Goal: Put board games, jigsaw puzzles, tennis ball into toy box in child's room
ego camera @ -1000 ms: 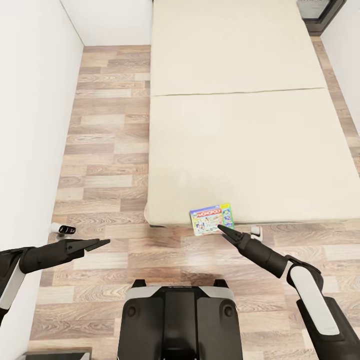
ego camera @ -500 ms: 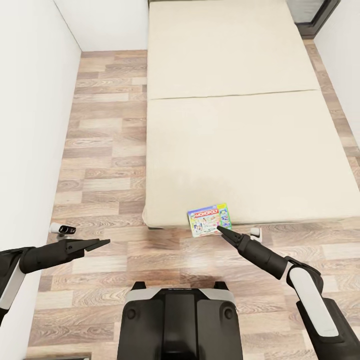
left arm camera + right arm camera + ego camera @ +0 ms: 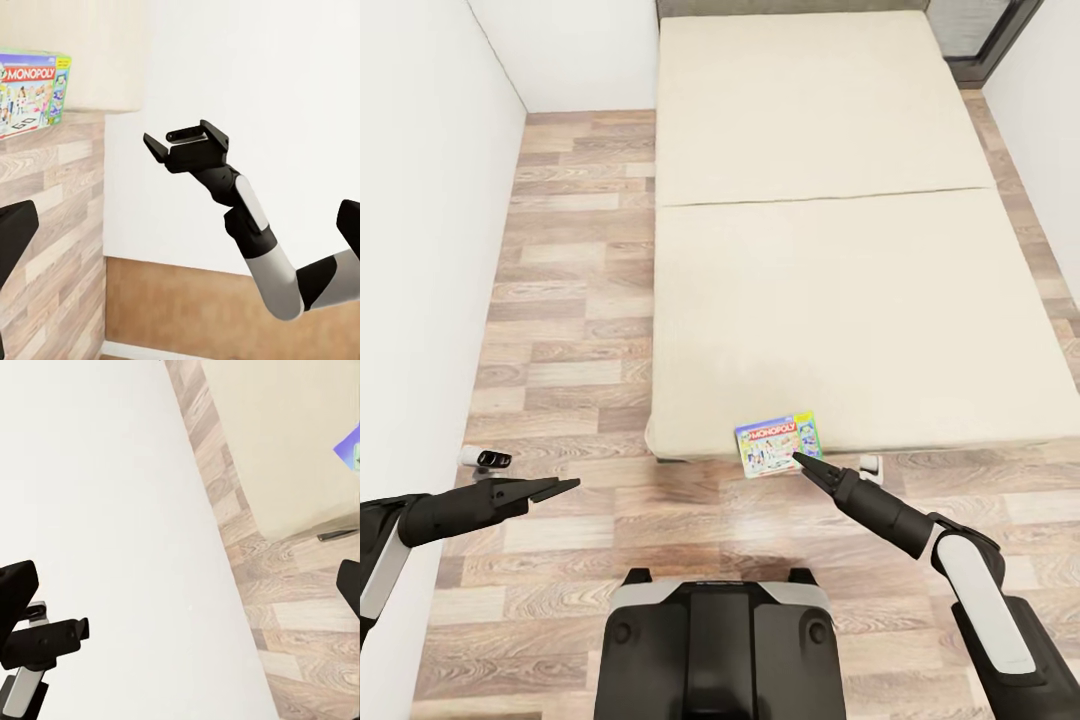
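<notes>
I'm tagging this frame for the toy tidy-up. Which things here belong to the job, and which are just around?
Job:
- Monopoly board game, overhanging the bed's near edge
- right gripper, nearest it

Just there:
- bed
- small white-and-black camera on the left wrist

A wood-plank floor (image 3: 570, 300) in mixed brown tones was seen. A large cream bed (image 3: 840, 230), split by a seam across its middle, was set near the right wall. A white wall (image 3: 420, 250) was seen at left. A dark-framed opening (image 3: 985, 30) was glimpsed at top right.
</notes>
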{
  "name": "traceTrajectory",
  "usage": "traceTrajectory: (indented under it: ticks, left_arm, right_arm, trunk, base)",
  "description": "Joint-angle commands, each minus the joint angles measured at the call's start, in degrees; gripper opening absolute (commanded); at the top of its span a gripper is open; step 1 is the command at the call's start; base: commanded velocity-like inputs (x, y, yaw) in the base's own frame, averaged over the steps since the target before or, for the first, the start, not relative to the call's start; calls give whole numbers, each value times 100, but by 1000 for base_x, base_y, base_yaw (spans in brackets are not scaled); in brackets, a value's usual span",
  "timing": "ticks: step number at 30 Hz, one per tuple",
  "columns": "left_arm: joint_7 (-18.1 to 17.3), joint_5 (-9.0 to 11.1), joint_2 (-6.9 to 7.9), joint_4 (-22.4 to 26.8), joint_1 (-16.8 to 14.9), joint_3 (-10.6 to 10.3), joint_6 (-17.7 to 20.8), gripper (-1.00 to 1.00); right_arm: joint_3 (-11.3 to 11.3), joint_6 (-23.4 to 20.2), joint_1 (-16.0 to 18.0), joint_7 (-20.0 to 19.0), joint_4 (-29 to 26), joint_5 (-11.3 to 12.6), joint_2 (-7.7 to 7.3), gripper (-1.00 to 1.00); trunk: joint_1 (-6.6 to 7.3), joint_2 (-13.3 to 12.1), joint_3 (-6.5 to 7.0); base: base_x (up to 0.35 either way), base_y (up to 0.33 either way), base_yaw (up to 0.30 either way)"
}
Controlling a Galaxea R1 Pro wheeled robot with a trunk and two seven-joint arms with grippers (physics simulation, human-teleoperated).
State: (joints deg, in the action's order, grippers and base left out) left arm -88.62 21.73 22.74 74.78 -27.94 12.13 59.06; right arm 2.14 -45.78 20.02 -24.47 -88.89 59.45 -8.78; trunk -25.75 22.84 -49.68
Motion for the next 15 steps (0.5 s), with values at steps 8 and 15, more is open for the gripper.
traceTrajectory:
  ticks: [8, 15]
  left_arm:
    - [-17, 0, -2, 1, -1, -5, 56, 100]
    - [-13, -1, -4, 1, -1, -26, 51, 100]
  right_arm:
    - [-25, 17, 2, -27, -5, -505, 52, 100]
    - [-22, 17, 2, -47, -11, -738, 72, 100]
  trunk:
    - [-4, 8, 70]
    - [-4, 8, 136]
  base:
    - [0, 0, 46]
    - [0, 0, 43]
